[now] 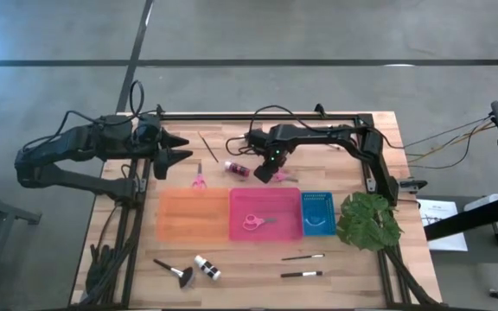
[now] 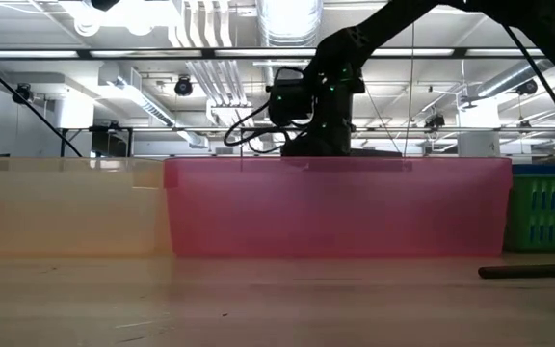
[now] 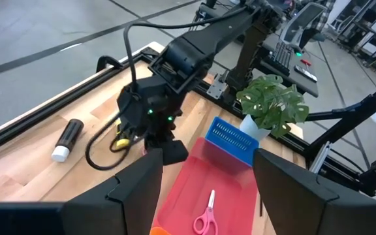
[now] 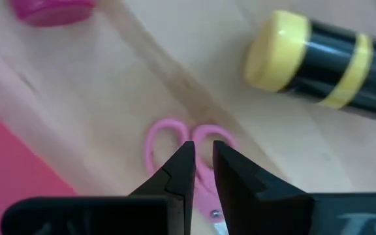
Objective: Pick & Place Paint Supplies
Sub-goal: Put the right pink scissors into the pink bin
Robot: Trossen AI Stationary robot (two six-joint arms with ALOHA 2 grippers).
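My right gripper [image 1: 271, 170] points down behind the pink tray, shut on a pair of pink-handled scissors [image 4: 191, 147]. A yellow-capped black bottle [image 4: 318, 52] and a pink bottle [image 1: 236, 168] lie on their sides next to it. A second pair of pink scissors [image 1: 198, 178] and a thin brush [image 1: 207, 144] lie on the wood to the left. A third pair [image 1: 253, 221] lies in the pink tray. Near the front edge lie two brushes [image 1: 303, 257], a white-and-black bottle [image 1: 207, 268] and a black brush [image 1: 175, 273]. My left gripper [image 1: 178, 149] hovers open at the far left, touching nothing. My right gripper comes from above, pointing down, onto the handle end of the pink scissors. Its two fingertips [image 4: 183, 160] stand in the two finger loops and pinch the inner rims [image 4: 202, 138] where the loops meet. The scissors look flat against the tabletop; their blades stick out to the right of the gripper.
Three flat trays stand in a row across the middle: orange [image 1: 193, 214], pink [image 1: 266, 233] and blue [image 1: 318, 212]. A green leafy plant [image 1: 370, 220] stands to the right of the blue tray. A black frame [image 1: 258, 115] runs along the far and side edges.
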